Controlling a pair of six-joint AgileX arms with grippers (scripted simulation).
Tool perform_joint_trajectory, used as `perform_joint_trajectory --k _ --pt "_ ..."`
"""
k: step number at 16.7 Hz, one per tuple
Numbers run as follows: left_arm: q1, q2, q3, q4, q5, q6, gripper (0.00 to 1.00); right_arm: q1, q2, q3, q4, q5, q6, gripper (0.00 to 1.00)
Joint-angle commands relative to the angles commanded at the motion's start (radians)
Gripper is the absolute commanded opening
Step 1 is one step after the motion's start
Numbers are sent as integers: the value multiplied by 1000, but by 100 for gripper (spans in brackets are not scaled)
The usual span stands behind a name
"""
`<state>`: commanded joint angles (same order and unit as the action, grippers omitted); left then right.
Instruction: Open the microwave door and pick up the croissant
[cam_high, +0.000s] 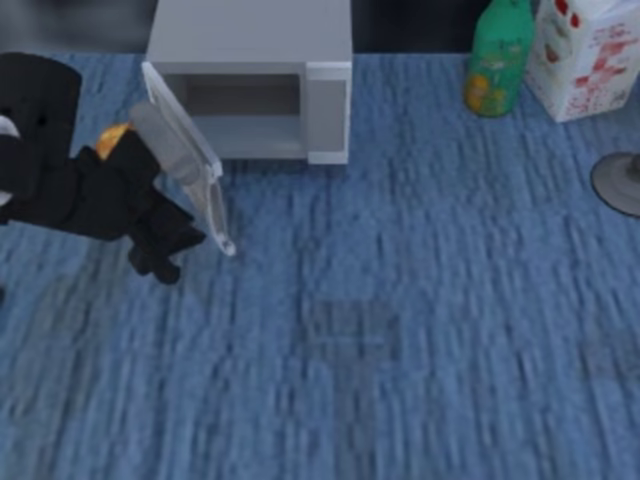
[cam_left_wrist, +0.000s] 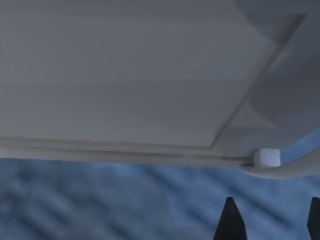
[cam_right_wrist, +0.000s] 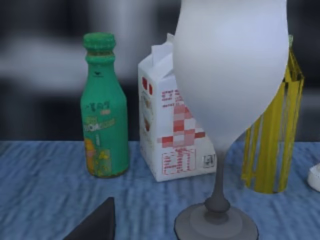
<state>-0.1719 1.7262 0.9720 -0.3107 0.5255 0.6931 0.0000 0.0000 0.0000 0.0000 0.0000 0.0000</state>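
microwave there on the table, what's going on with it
The microwave sits at the back left of the table, and its door is swung wide open toward the front. The left arm is beside the outer face of the door, its hand open near the door's lower edge, gripping nothing. The oven's cavity looks empty. No croissant is clearly visible; only an orange bit peeks out behind the left arm. The right hand is not visible in the top view; its wrist view faces a glass.
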Motion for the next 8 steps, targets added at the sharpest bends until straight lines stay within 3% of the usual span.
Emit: perform_joint_trajectory --k 5,8 --pt "0 0 0 0 0 0 98 0 0 0 0 0 0 100" --pt "0 0 0 0 0 0 100 0 0 0 0 0 0 100"
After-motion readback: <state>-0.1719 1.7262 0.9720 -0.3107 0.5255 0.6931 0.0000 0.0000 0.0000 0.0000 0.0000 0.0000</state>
